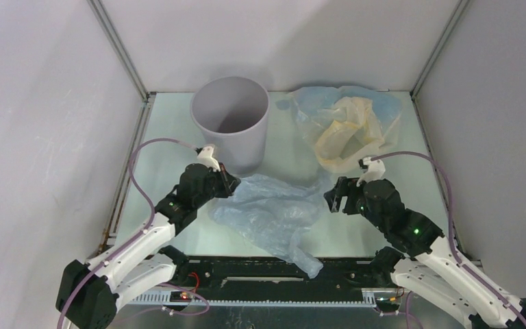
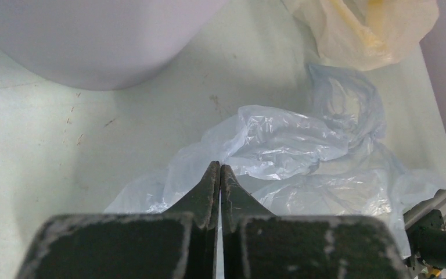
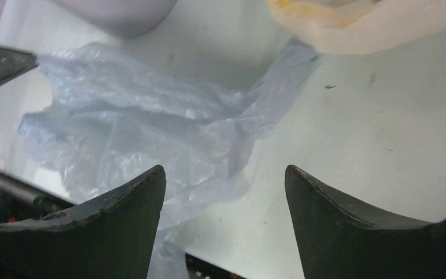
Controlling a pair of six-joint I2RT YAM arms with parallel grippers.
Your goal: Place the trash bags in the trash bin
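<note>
The light grey round trash bin [image 1: 229,116] stands at the back left of the table; its wall shows in the left wrist view [image 2: 93,40]. A pale blue-grey trash bag [image 1: 274,212] lies crumpled flat in the middle, between my two grippers. A cream-yellow bag [image 1: 346,133] lies on a pale blue bag [image 1: 308,103] at the back right. My left gripper [image 1: 229,184] is shut, its tips [image 2: 220,167] well above the blue-grey bag's [image 2: 302,151] left edge; no film shows between the jaws. My right gripper [image 1: 330,199] is open and empty above the bag's [image 3: 139,116] right edge.
The bin stands just behind the left gripper. The cream-yellow bag [image 3: 360,23] lies just beyond the right gripper. A black rail [image 1: 260,271] runs along the table's near edge, and the blue-grey bag's tail hangs over it. Grey walls enclose the table on three sides.
</note>
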